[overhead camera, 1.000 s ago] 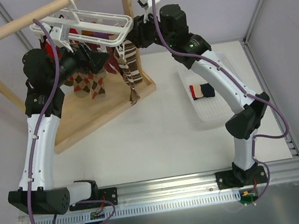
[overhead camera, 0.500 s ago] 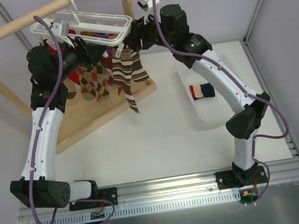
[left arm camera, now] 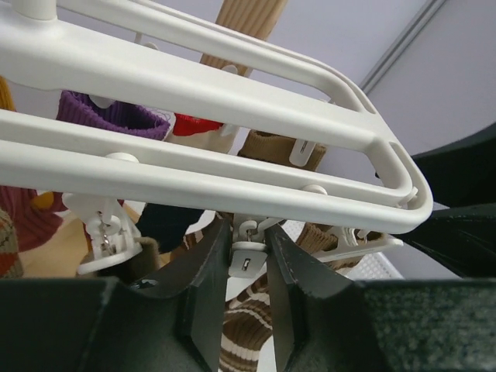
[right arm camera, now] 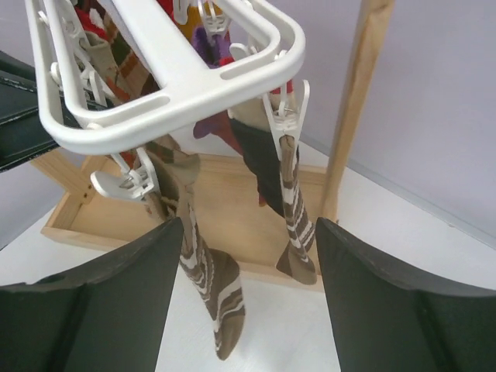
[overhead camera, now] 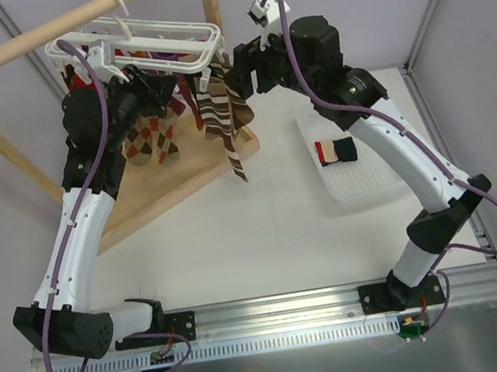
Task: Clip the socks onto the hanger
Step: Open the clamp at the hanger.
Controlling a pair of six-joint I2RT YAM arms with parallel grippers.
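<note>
The white hanger (overhead camera: 144, 43) hangs from the wooden rail with several socks clipped under it. Two brown-white striped socks (overhead camera: 221, 119) dangle at its right end, and argyle socks (overhead camera: 151, 141) hang to the left. In the left wrist view my left gripper (left arm camera: 246, 232) is shut on a small white clip (left arm camera: 249, 254) under the hanger's bars (left arm camera: 232, 101), above a striped sock (left arm camera: 246, 341). My right gripper (right arm camera: 248, 232) stands open, empty and apart from the two striped socks (right arm camera: 213, 283) that hang before it.
The wooden rail stand has an upright post (right arm camera: 356, 101) and a base board (overhead camera: 180, 174) under the hanger. A white mesh basket (overhead camera: 363, 188) at the right holds a folded red and navy sock (overhead camera: 335, 151). Purple (left arm camera: 116, 115) and red (left arm camera: 198, 124) socks hang behind the bars.
My left gripper has closed on the clip. My right gripper has opened and drawn back to the right, leaving the striped sock hanging from the hanger.
</note>
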